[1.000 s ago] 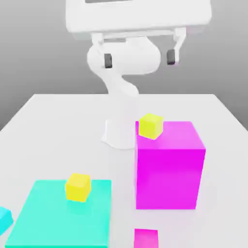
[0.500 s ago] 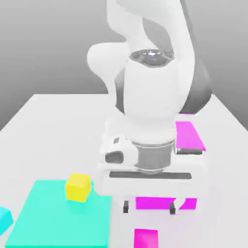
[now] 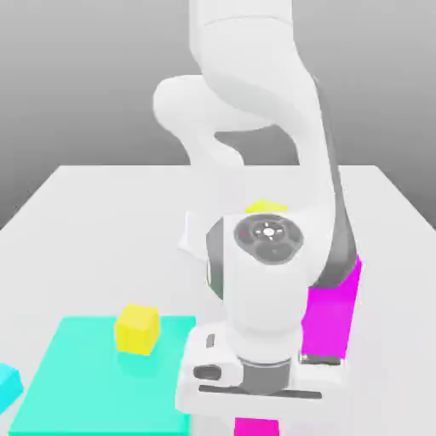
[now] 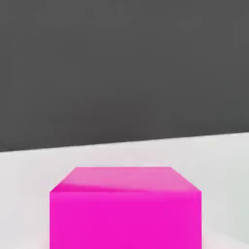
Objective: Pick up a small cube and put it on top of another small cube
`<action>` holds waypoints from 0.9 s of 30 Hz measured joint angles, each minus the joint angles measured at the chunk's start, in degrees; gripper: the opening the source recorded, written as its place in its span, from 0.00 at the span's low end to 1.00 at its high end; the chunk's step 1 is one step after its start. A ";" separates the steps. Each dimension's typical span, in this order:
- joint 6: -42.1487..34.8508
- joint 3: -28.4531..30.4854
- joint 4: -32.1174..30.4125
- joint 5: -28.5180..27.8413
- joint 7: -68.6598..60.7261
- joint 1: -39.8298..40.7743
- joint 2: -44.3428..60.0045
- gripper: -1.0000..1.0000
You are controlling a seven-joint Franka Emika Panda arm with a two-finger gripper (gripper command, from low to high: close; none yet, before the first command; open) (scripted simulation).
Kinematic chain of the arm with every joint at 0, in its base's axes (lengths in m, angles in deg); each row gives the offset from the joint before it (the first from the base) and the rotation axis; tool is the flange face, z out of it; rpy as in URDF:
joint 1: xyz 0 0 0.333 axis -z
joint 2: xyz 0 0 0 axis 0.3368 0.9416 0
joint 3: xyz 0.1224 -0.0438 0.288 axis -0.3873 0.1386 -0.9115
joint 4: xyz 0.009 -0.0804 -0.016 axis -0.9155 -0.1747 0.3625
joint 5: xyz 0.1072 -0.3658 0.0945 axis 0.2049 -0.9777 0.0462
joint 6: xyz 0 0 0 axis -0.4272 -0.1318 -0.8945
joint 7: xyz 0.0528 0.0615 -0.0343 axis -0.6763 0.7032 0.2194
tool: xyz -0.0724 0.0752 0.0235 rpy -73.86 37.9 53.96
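magenta fills the lower part of the hand view: the small magenta cube (image 4: pixel 125 209) sits right in front of the camera on the white tabletop (image 4: pixel 29 194), and in the exterior view a sliver of it (image 3: pixel 255 427) shows directly beneath the lowered hand. the gripper itself is hidden under the hand body there, so its fingertips cannot be seen; it reads as pressed together, and i judge it to be pinching the small magenta cube, though the contact is not visible. the chief risk from here is a shallow or off-centre hold: if the fingers caught only the upper edges, the cube could twist or drop as it leaves the tabletop. beside the arm, toward the exterior view's right, stands the large magenta block (image 3: pixel 332 319), with a yellow cube (image 3: pixel 266 206) on top peeking past the wrist; a lift that swings that way could clip either. toward the exterior view's left, the other yellow cube (image 3: pixel 137 329) rests on the flat teal slab (image 3: pixel 85 383), well apart from the hand. placing onto so small a target could nudge it or leave the carried cube overhanging and toppling.
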 joint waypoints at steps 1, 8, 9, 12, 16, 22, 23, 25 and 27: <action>-1.60 -0.04 -0.38 0.08 -0.06 0.03 -1.98 0.00; -11.64 -2.06 -4.79 2.34 -7.40 0.13 -16.35 0.00; -13.05 -2.26 -5.46 2.69 -8.60 -0.07 -18.42 0.00; -17.28 -2.35 -7.47 3.56 -12.12 -0.86 -24.64 0.00; -22.92 -2.28 -10.16 4.23 -16.49 -1.69 -32.95 0.00; -31.35 -2.22 -14.21 4.37 -22.48 -3.09 -45.42 0.00; -32.75 -2.20 -14.88 4.31 -23.43 -3.33 -47.50 0.00; -35.55 -2.12 -16.23 4.11 -25.26 -3.85 -51.66 0.00; -38.34 -2.04 -17.58 3.84 -27.05 -4.36 -55.82 0.00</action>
